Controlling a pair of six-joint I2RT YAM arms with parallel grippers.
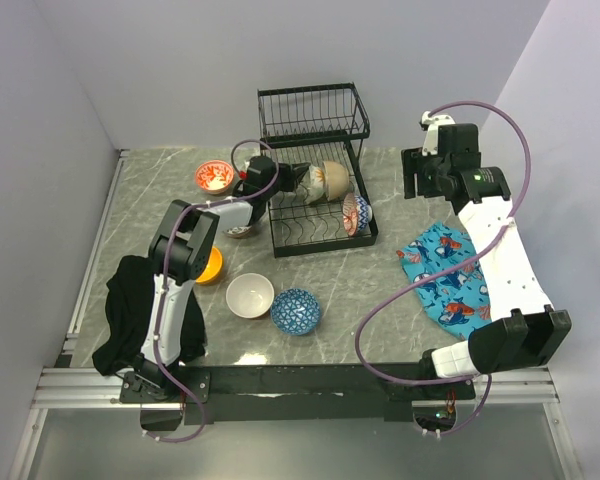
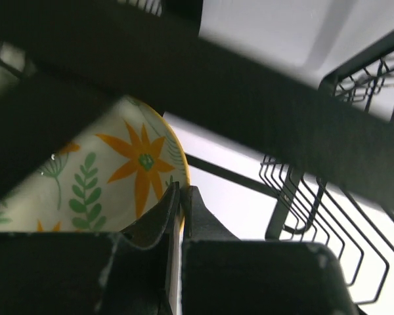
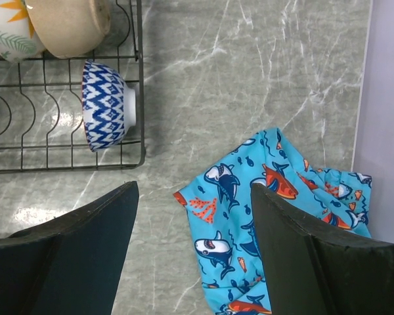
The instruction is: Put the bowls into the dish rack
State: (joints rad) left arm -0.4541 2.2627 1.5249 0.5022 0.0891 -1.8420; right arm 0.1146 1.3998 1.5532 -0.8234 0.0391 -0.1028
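The black wire dish rack (image 1: 315, 115) stands at the back middle. In its lower tray a beige bowl (image 1: 336, 178) and a blue zigzag bowl (image 1: 356, 213) stand on edge. My left gripper (image 1: 298, 180) reaches into the tray, shut on the rim of a white bowl with orange flowers (image 2: 118, 170); the pinch shows in the left wrist view (image 2: 182, 191). A red bowl (image 1: 215, 176), orange bowl (image 1: 211, 266), white bowl (image 1: 250, 295) and blue patterned bowl (image 1: 296, 311) sit on the table. My right gripper (image 1: 418, 177) is open and empty, high beside the rack.
The blue shark-print cloth (image 1: 450, 275) lies at the right, below my right gripper (image 3: 194, 197). A black cloth (image 1: 130, 310) lies on the table by the left arm's base. A dark object (image 1: 242, 231) lies under the left arm. The rack's upper shelf (image 2: 354, 79) sits just above the left gripper.
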